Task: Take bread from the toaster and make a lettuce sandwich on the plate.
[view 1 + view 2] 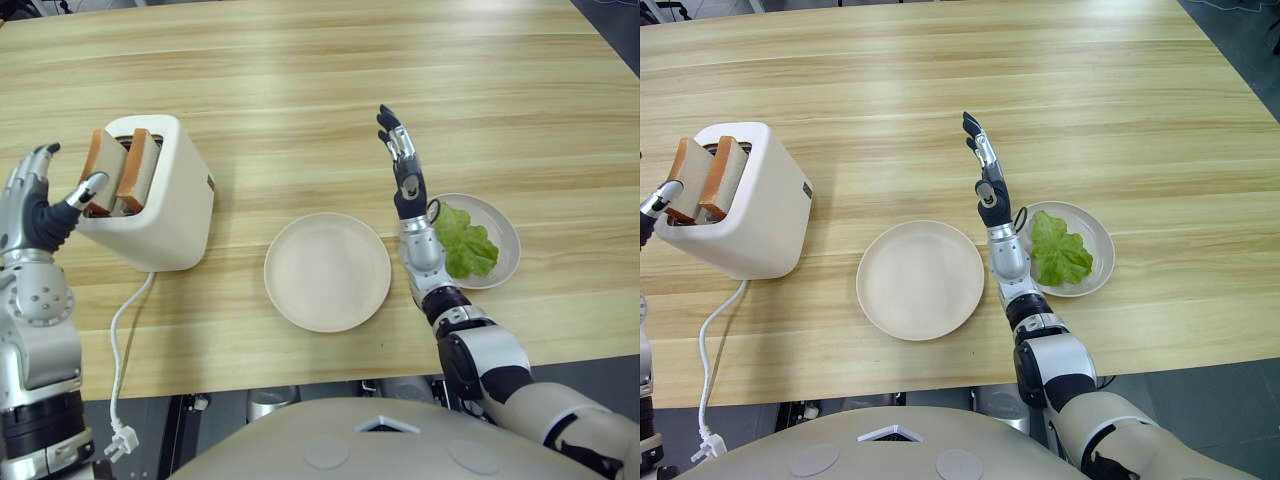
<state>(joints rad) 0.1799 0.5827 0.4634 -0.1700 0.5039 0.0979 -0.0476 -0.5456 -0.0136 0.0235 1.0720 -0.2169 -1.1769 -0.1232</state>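
Bread (138, 168) stands on end in the toaster (172, 215) at the left of the table (300, 80). The two slices sit side by side with their upper halves clear of the slots, so the way out is straight up along their long axis. We have our left hand (38, 212) just beside the toaster on its outer side, level with the slice tops. One fingertip (92, 184) is over the outer slice (103, 172) without touching it, while the other fingers stand apart and upward, so nothing is pinched yet. We judge this hand the one for the pull: the bread lies just to its right with its flat faces turned toward it, so a finger on each face of that outer slice would give a hold. Our right hand (405, 172) stands upright with fingers spread and holds nothing, well apart from the toaster. It is between the empty plate (327, 272) in the middle and the smaller dish (506, 232) that carries the lettuce (463, 242), and as far as we can tell it touches neither. It is the nearer hand for the lettuce, which lies just to its right. From the toaster the plate lies to the right and toward us, so a lifted slice has to cross over the toaster's top. The toaster's cord (125, 330) trails off the near table edge, out of that path.
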